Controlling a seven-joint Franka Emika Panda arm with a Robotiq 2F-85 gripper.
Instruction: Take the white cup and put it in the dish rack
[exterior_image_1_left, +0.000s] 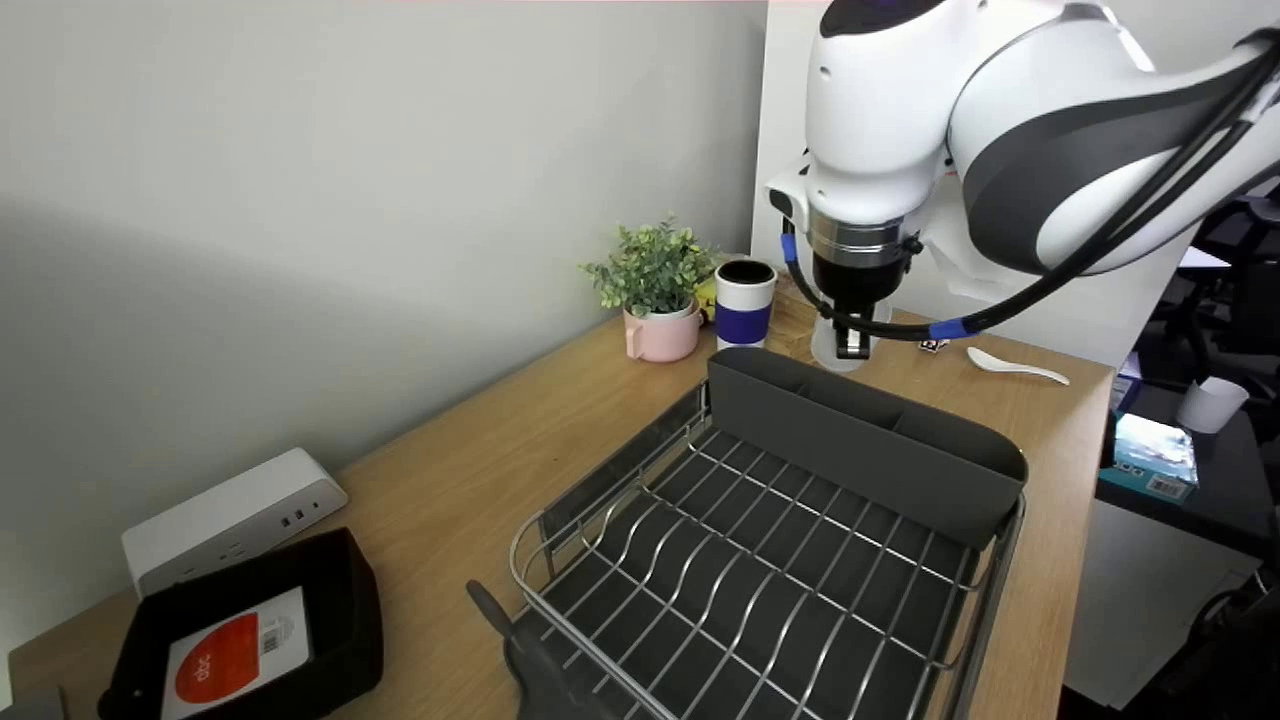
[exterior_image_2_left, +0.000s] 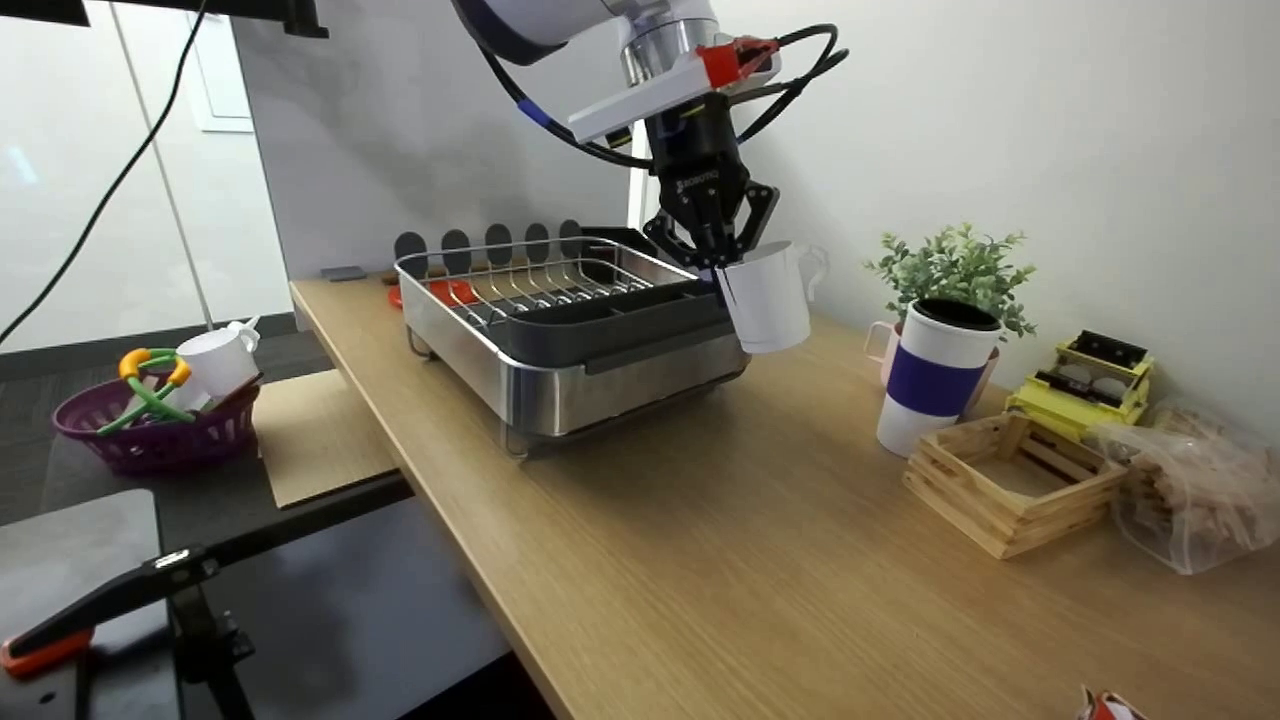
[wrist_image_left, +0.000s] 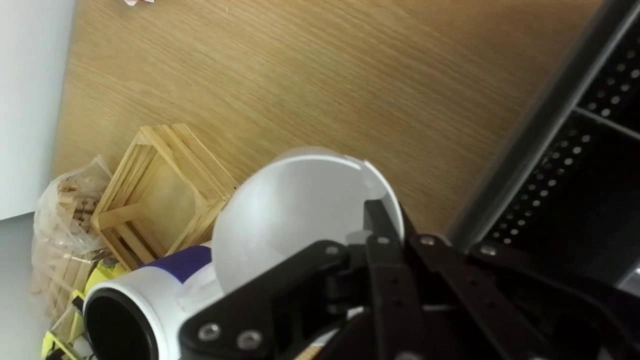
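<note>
Held by its wall: the white cup (exterior_image_2_left: 772, 300) in the gripper (exterior_image_2_left: 722, 268), outside the dish rack (exterior_image_2_left: 630, 385)

The gripper is clenched on the side of the cup. In the wrist view the cup's mouth opens toward the camera near the centre of the frame. The jaws enter from the bottom edge and meet the cup at its right side: one finger (wrist_image_left: 378, 220) lies inside the mouth, the opposite one outside, with the wall caught between.

In an exterior view the cup is just right of centre, below the gripper's tips and off to their right. It is tilted, its base leaning right, and its handle shows at its upper right. It is held above the wooden table (exterior_image_2_left: 720, 560), to the left of a blue-banded tumbler (exterior_image_2_left: 920, 385) and a wooden crate (exterior_image_2_left: 960, 510).

In an exterior view the rack fills the lower middle and right of the frame, with a divided grey caddy (exterior_image_1_left: 850, 455) along its upper end; the cup shows just above that caddy, partly hidden by the gripper. In the wrist view a strip of table separates the cup from the rack's edge at right.
</note>
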